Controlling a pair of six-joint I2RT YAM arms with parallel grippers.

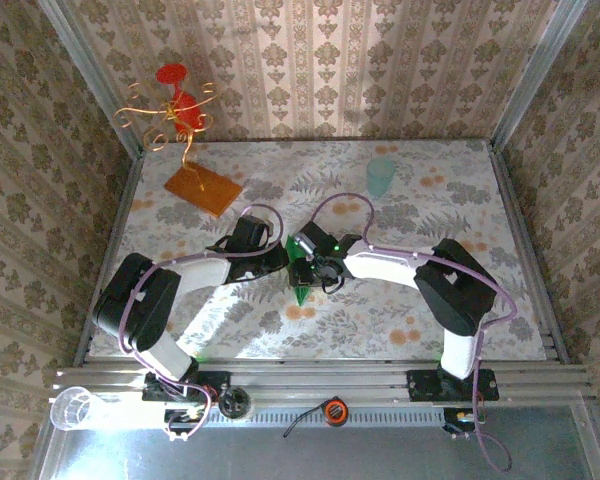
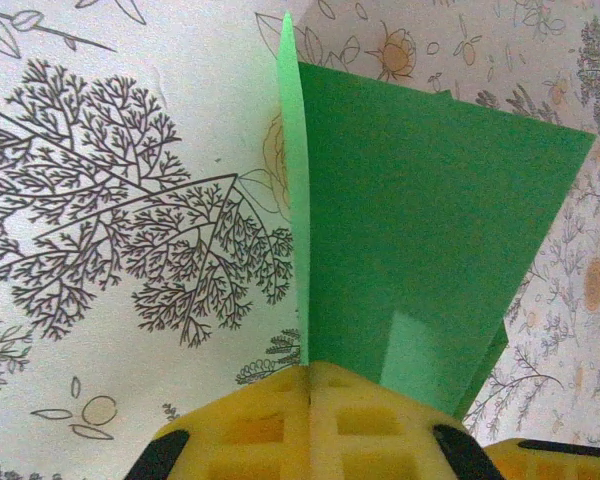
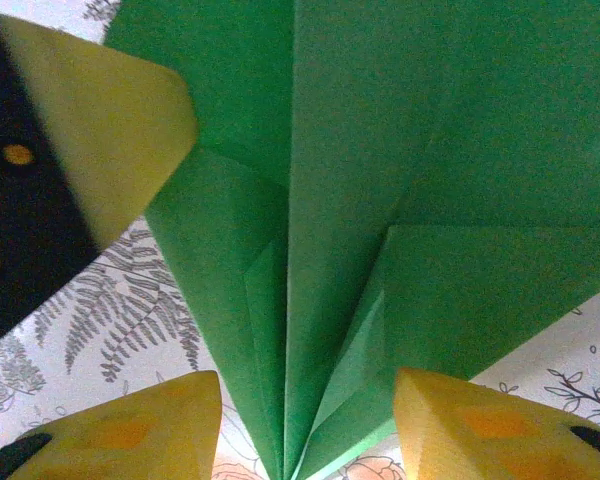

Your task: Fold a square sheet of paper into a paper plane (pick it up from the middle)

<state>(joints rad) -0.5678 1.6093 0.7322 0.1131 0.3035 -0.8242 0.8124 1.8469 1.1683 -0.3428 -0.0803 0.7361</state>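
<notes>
Biggest thing on my feed is the table with its pale leaf-and-flower print cover (image 1: 430, 320), boxed in by walls of beige damask wallpaper (image 1: 310, 60). The two white-and-black arms take up most of the near half. The left arm (image 1: 150, 300) and the right arm (image 1: 460, 285) both bend inward and meet around the middle of the table.

Far left corner has the flat orange-brown rectangular board (image 1: 202, 188), with a red and gold curly wire ornament (image 1: 175, 105) standing at its far end. Near the far edge, right of centre, there's a small see-through teal cup (image 1: 379, 177). A clear plastic cup (image 1: 75, 407) stands upright by the left arm's base, off the table on the rail.

The green folded paper plane (image 1: 302, 285) sits right between the two wrists, its pointed nose aimed at the near edge. I can't tell if it touches the table.

On the left wrist cam, the left gripper (image 2: 310, 400) has its yellow fingers pressed together on the plane's centre fold, wings (image 2: 420, 230) fanning away from it.

On the right wrist cam, the right gripper (image 3: 305, 400) has its yellow fingers (image 3: 140, 430) parted on either side of the plane's narrow end (image 3: 380, 150), not clamping it.
</notes>
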